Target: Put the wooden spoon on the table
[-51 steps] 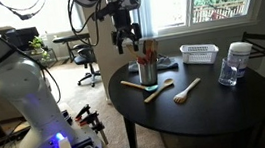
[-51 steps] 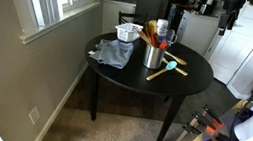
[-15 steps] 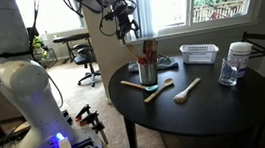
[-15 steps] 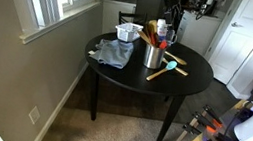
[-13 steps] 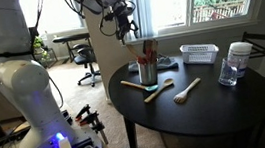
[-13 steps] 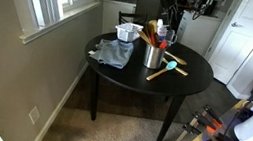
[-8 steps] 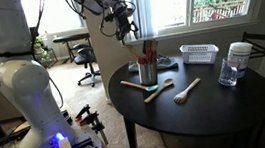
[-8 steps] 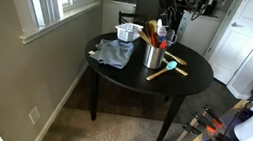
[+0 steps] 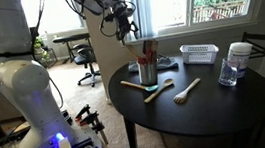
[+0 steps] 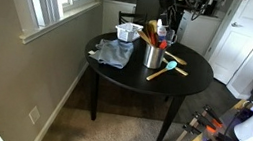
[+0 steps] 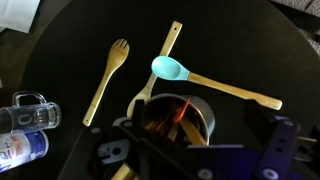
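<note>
Carpeted room with windows; round black table [image 9: 217,110] in the middle, shown in both exterior views. A metal cup [image 9: 147,71] stands upright on the table, near the edge facing the arm [image 9: 19,92]. The wooden spoon [image 9: 147,50] lies flat on the table beside the cup. From the wrist view the cup [image 11: 182,116] is seen from above with brownish handles inside.

The gripper [image 9: 125,28] hangs in the air above the cup, touching nothing. In the wrist view the gripper [image 11: 195,146] is a dark blur along the bottom edge, its jaws spread wide with nothing held between them.

Three utensils lie flat on the table just beside the cup: a wooden fork [image 11: 108,78], a teal spoon [image 11: 170,68] with a long wooden handle, and the wooden spoon. The teal spoon's head overlaps the wooden spoon.

A white basket [image 9: 199,52] sits behind the cup and a clear jar [image 9: 235,62] with a white lid stands apart from both. A blue-grey cloth [image 10: 114,53] lies crumpled near the table's window-side edge.
</note>
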